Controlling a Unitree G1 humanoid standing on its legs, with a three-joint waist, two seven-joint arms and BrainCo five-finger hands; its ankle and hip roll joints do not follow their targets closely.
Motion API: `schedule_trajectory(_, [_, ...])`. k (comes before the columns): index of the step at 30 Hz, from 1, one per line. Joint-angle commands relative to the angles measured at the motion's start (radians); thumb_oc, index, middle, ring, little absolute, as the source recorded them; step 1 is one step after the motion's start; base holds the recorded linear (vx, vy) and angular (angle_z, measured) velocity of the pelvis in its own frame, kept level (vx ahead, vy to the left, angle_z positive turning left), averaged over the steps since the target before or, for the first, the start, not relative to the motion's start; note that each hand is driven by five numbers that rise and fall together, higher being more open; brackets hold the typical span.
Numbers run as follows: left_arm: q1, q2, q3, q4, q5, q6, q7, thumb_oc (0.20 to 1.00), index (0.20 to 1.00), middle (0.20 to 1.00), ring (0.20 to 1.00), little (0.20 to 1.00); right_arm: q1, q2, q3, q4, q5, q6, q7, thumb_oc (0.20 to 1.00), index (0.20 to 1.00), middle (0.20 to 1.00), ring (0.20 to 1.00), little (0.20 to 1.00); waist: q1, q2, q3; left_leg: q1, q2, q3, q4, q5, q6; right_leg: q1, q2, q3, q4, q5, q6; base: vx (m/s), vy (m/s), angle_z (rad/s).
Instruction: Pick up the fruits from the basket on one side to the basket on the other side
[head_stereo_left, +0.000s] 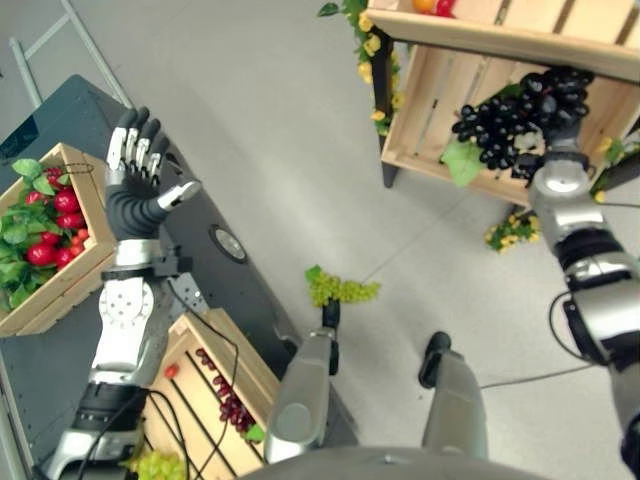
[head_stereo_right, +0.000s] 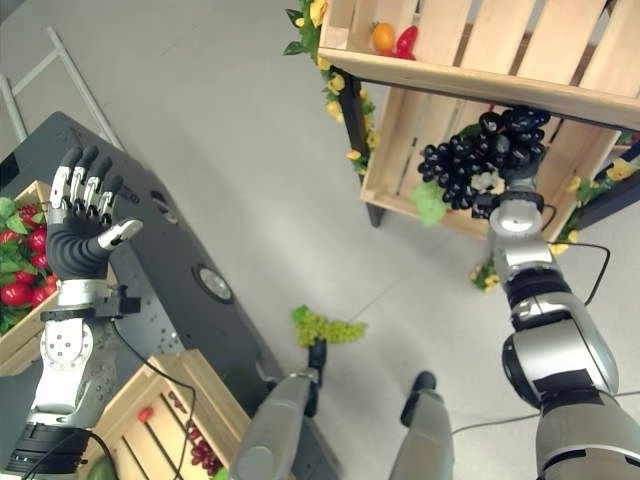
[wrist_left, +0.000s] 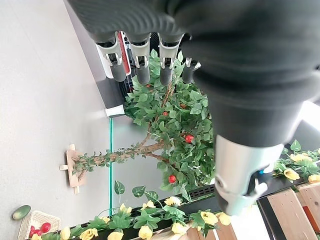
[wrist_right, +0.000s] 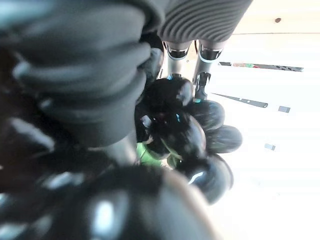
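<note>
Glossy black grapes (head_stereo_right: 470, 160) | right hand (head_stereo_right: 512, 150) clasping | slatted wooden crate (head_stereo_right: 560, 60)

The glossy black grape bunch (head_stereo_left: 510, 125) has one light green leaf (head_stereo_left: 463, 161). The pale unpainted wooden crate shelf (head_stereo_left: 500, 60) has yellow flowers (head_stereo_left: 372, 45) with green leaves on its edge. The small light wooden box (head_stereo_left: 55, 260) contains bright red fruits (head_stereo_left: 50, 235) between dark green leaves. The floor (head_stereo_left: 270, 110) is plain light grey.
</note>
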Motion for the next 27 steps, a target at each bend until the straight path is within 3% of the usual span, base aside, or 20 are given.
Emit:
schedule_trajectory(1, [-0.041,0.043,0.004,-0.051,-0.02,-0.076,0.022,1.0,1.0,1.0,1.0,1.0,-0.222,-0.038,0.047,-0.031,0.02,-0.075,-0.015,1.0,1.0,1.0,1.0,1.0,0.019,-0.031,0.004,0.017,-0.097,-0.011,0.033,-0.055,0.054,0.065,0.101,-0.027,-0.133,0.072,-0.048,0.0,0.0,0.0])
schedule_trajectory(17, [-0.034,0.05,0.006,-0.053,-0.015,-0.076,0.036,1.0,1.0,1.0,1.0,1.0,-0.241,-0.019,0.04,0.001,0.004,-0.059,-0.053,1.0,1.0,1.0,1.0,1.0,0.019,-0.033,0.001,0.022,-0.1,-0.015,0.021,-0.051,0.054,0.073,0.101,-0.027,-0.143,0.077,-0.046,0.0,0.0,0.0])
schedule_trajectory(24, [-0.012,0.067,0.016,-0.063,-0.012,-0.062,0.053,1.0,1.0,1.0,1.0,1.0,-0.318,-0.007,0.085,0.121,-0.073,0.016,-0.1,1.0,1.0,1.0,1.0,1.0,0.014,-0.041,0.006,0.02,-0.096,-0.013,0.022,-0.051,0.055,0.071,0.106,-0.025,-0.15,0.085,-0.047,0.0,0.0,0.0])
schedule_trajectory(27, [-0.003,0.069,0.018,-0.071,-0.011,-0.059,0.059,1.0,1.0,1.0,1.0,1.0,-0.347,0.01,0.085,0.15,-0.024,0.023,-0.093,1.0,1.0,1.0,1.0,1.0,0.009,-0.046,0.009,0.021,-0.096,-0.013,0.019,-0.051,0.054,0.07,0.107,-0.025,-0.15,0.088,-0.048,0.0,0.0,0.0])
